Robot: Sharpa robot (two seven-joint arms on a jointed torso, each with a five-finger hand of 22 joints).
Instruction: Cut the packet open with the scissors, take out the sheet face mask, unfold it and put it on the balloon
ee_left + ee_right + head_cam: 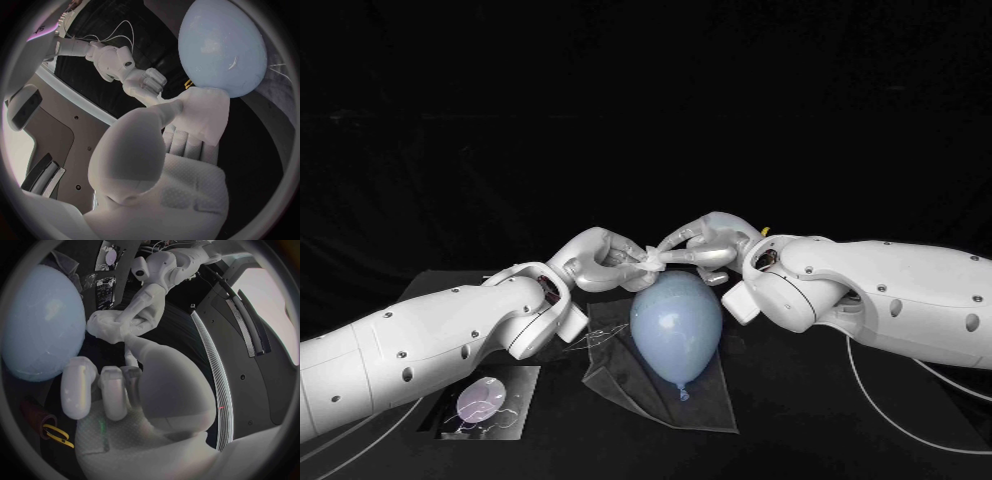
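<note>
Gripped the bunched sheet face mask (651, 258) with left hand (596, 262) and right hand (711, 240), fingers closed on it, just above the far end of the balloon (675, 325) (knot toward the robot). Risked tearing it under uneven pull, or knocking the balloon rolling.

The right hand (147, 390) and left hand (150, 297) meet at a crumpled white mask (103, 329), both pinching it just beside the pale blue balloon (40, 325). The right hand's other fingers (78, 387) curl near the balloon.
</note>
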